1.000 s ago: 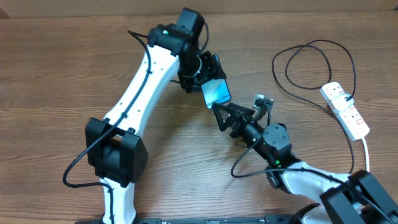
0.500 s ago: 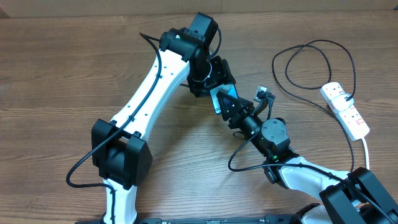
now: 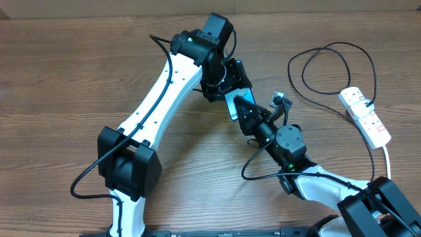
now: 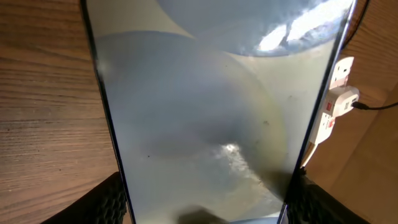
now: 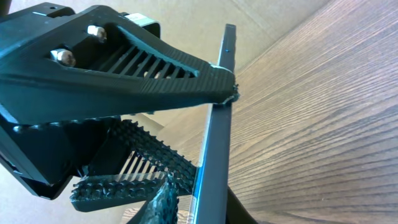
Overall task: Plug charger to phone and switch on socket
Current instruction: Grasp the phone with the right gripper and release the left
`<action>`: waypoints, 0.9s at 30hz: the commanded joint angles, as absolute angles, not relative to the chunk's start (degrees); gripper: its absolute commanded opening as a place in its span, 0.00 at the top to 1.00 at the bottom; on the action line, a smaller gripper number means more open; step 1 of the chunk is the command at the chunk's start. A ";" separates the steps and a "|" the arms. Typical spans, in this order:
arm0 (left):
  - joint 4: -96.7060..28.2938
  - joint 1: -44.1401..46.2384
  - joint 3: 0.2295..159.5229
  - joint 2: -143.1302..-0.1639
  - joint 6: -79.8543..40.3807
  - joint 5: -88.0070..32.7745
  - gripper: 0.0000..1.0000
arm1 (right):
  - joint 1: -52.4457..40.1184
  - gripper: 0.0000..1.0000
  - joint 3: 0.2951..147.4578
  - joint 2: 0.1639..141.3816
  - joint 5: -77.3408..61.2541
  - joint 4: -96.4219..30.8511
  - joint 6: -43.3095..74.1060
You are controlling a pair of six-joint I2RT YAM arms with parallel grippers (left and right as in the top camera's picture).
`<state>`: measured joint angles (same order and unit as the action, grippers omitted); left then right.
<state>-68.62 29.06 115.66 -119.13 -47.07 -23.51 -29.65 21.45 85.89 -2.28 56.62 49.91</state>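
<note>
In the overhead view my left gripper (image 3: 227, 89) holds the phone (image 3: 235, 103) above the table, shut across its width. The left wrist view is filled by the phone's pale screen (image 4: 205, 106), with a dark finger on each long edge. My right gripper (image 3: 245, 109) meets the phone from the lower right. In the right wrist view the phone (image 5: 214, 149) stands edge-on between my right gripper's (image 5: 205, 208) pads, which are closing on it. The charger's black cable (image 3: 337, 44) loops on the table by the white socket (image 3: 366, 116). I cannot make out its plug tip.
The socket (image 4: 333, 99) also shows at the right edge of the left wrist view, with a black cable running out of it. Its thick white cord (image 3: 388, 158) runs towards the front right. Bare wooden table (image 3: 59, 72) spreads to the left of both arms.
My left arm carried the phone to the right. The right gripper followed it and is closing its jaws onto the phone's lower end.
</note>
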 commanded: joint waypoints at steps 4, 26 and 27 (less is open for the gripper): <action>-68.62 29.71 117.10 -118.41 -48.07 -25.08 0.51 | -29.95 0.96 22.63 85.58 -4.56 56.45 49.98; -67.94 29.23 117.12 -118.41 -47.77 -24.38 0.17 | -29.93 0.96 22.63 85.58 -7.16 56.29 51.09; -67.48 28.86 117.12 -118.39 -47.11 -23.99 0.12 | -29.93 0.96 22.63 85.58 -7.16 56.10 51.29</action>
<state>-68.55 29.26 116.14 -119.11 -48.21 -24.60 -29.56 21.34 86.43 -4.45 54.17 50.98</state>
